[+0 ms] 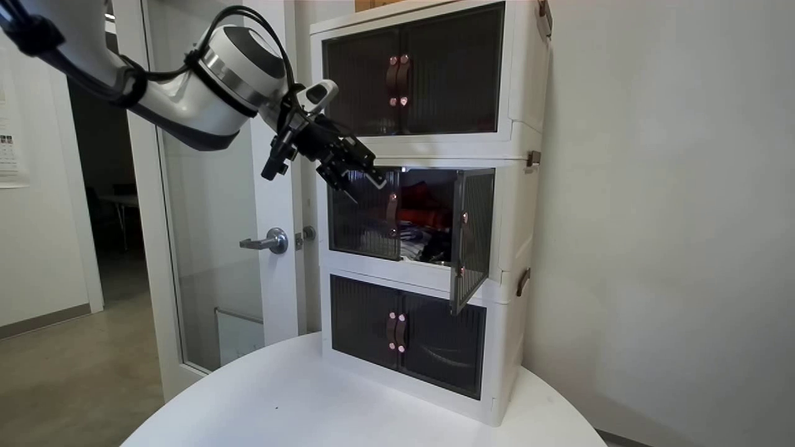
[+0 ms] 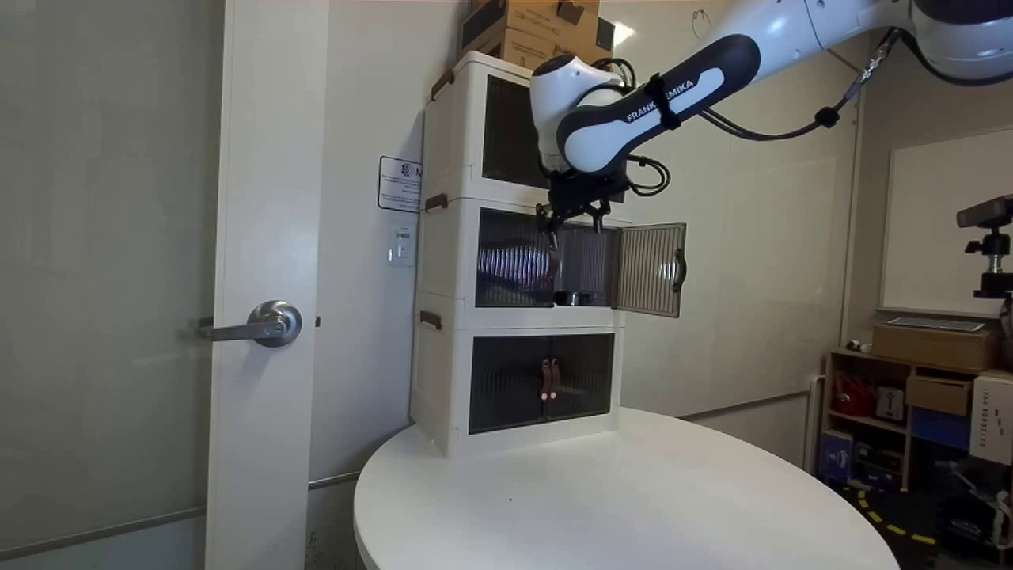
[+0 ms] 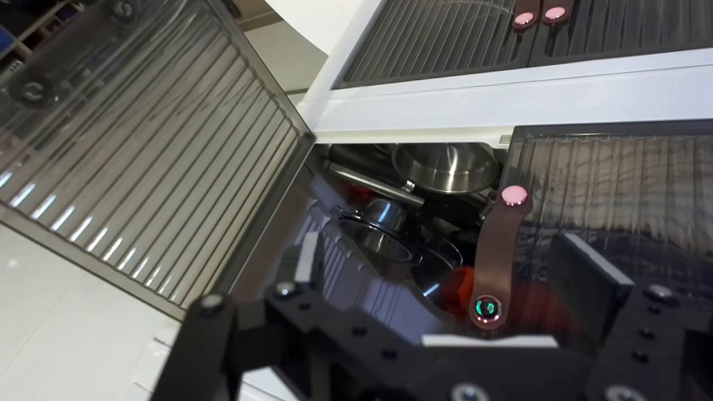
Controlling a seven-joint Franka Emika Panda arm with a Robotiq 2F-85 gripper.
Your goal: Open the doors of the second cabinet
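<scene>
Far left of the cabinet (image 1: 518, 217), in an exterior view: the room door (image 1: 205, 236) with its lever (image 1: 266, 242). Nearer, reaching down from the upper left of the cabinet: the arm (image 1: 180, 105). At its end, before the upper left part of the cabinet: the gripper (image 1: 367, 190), released, with jaws spread wide. Touching the cabinet or not: impossible to judge. On the cabinet's left half: the closed door (image 1: 363, 217), dark and ribbed, in line with the cabinet's front, with a brown strap (image 1: 392, 214) near the free edge. Showing at the cabinet's middle, in shadow: red items (image 1: 428, 217). In both exterior views, on the cabinet's right: the open door (image 1: 478, 236), swung well outward. Directly above the cabinet: the top tier (image 1: 525, 81); directly below the cabinet: the bottom tier (image 1: 509, 341), with the white table (image 1: 267, 397) underneath. Right of the cabinet: the wall (image 1: 664, 205).

In an exterior view, left of the cabinet: a small sign (image 2: 400, 184); high above the cabinet: boxes (image 2: 534, 20).

Across the cabinet in the wrist view, from the left: the open door; inside the cabinet, a steel pan (image 3: 445, 167) and other cookware (image 3: 384, 214); then the strap of the closed door, appearing between the parted fingers (image 3: 582, 284); rightmost, the closed door itself.
</scene>
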